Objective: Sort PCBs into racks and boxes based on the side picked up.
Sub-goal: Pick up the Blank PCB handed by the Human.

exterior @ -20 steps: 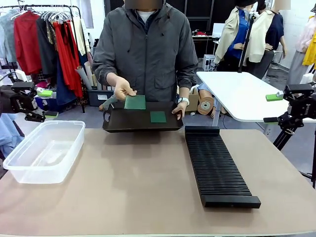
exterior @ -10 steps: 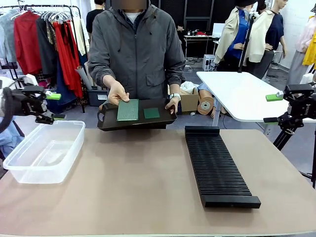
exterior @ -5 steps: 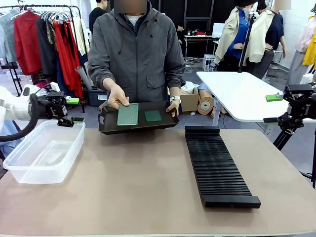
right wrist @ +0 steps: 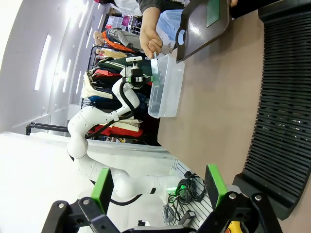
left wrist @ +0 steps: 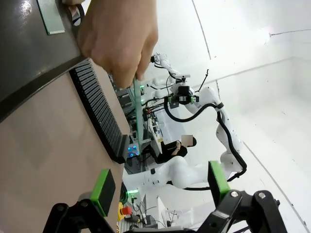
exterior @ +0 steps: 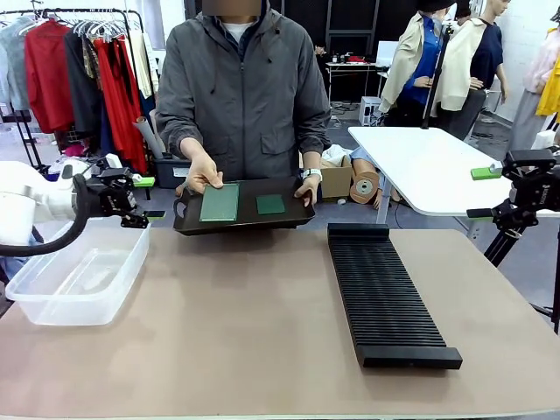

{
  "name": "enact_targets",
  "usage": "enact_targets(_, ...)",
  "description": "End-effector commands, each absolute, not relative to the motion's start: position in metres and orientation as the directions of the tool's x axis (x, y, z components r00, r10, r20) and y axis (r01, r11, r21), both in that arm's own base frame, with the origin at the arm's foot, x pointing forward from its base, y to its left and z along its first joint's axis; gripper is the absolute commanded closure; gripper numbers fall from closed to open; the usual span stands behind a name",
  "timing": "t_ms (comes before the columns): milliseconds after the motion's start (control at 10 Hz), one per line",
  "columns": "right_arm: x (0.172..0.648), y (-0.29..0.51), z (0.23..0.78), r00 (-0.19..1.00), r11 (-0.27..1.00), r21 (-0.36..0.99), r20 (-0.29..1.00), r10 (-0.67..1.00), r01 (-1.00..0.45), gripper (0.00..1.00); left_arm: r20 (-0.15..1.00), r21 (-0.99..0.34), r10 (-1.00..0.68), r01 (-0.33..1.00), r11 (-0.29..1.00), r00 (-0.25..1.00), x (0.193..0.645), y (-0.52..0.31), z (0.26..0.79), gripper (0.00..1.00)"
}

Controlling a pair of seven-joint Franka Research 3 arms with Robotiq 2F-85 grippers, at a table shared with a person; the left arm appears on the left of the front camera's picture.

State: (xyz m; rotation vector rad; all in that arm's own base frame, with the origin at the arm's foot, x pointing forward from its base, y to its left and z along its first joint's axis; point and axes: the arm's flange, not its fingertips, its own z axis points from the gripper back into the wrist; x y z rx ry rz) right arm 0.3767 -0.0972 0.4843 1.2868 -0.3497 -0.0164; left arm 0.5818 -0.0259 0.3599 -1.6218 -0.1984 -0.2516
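Clothes rails crowd the background behind a brown counter (exterior: 245, 341), across which a person stands holding a shallow black tray (exterior: 245, 226). One of 2 PCBs lies flat in it, and the person holds the other up in front of it. The larger light green PCB (exterior: 219, 202) is just beyond the left gripper (exterior: 149, 198), and the smaller dark green PCB (exterior: 270, 204) lies farther along the same line. The left gripper hovers released and empty, pads spread wide, level with the tray's near end and apart from it. The right gripper (exterior: 481, 192) hangs released and empty too, well off past the tray's other end.

Judging by that line-up, the step in hand is the left gripper's reach for the larger board. To do it well, the gripper should take the board by an edge. The person's hand (exterior: 203, 175) holds the larger board by its edge, its thumb at or near the board's corner. That is the main thing in the way, so a slow approach looks wise.

Below the left gripper, about under its fingertips, is the far corner of the clear box (exterior: 61, 308), which is empty. The black rack (exterior: 385, 293) lies well past the tray from the left gripper, below and inboard of the right gripper, with bare counter between.
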Motion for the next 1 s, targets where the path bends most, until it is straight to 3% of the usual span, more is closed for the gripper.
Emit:
enact_targets(0,0.375,-0.095,0.487,0.941,0.280,0.941,0.255,-0.221,-0.189,0.00,0.327,-0.943,0.035,0.329,-0.048,0.944,0.580,-0.043,0.360,0.00)
enact_targets(400,0.375,-0.095,0.487,0.941,0.280,0.941,0.255,-0.221,-0.189,0.00,0.332,-0.942,0.063,0.334,-0.017,0.941,0.589,-0.068,0.346,0.00)
enact_targets(900,0.375,-0.095,0.487,0.941,0.280,0.941,0.255,-0.221,-0.189,0.00,0.314,-0.949,-0.032,0.313,-0.038,0.949,0.597,-0.103,0.338,0.00)
